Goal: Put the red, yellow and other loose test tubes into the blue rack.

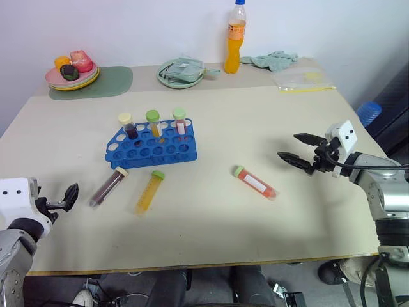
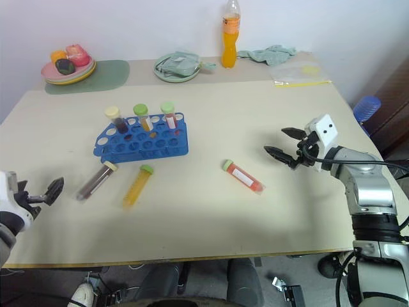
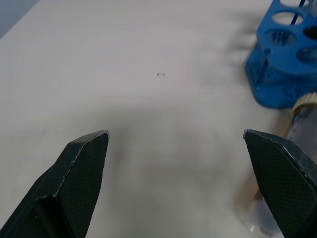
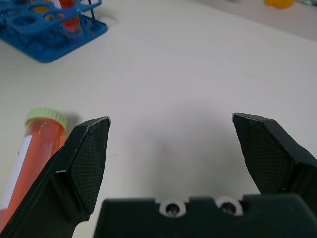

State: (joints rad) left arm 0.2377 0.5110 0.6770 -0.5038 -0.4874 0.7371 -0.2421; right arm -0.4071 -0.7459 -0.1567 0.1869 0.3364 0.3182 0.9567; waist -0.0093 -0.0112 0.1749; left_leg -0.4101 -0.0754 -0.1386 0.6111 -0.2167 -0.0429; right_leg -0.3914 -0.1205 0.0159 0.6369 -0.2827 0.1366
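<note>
Three capped tubes lie flat on the tabletop (image 1: 307,128) before the blue rack (image 1: 153,150): a dark purple tube (image 1: 107,186) and a yellow tube (image 1: 149,191), caps toward the rack, and a red tube (image 1: 255,182) with an unreadable white label, near the wide-open right pincer (image 1: 301,151); the left pincer (image 3: 181,148) gapes wide too

A plain indoor room set up as a mock lab workspace. A beige tabletop (image 1: 211,217) stands against a white wall. A blue test tube rack (image 1: 152,148) and loose capped tubes suggest a lab, while a plate of toy fruit (image 1: 72,72) at upper left and an orange drink bottle (image 1: 235,38) at top centre look homely.
</note>
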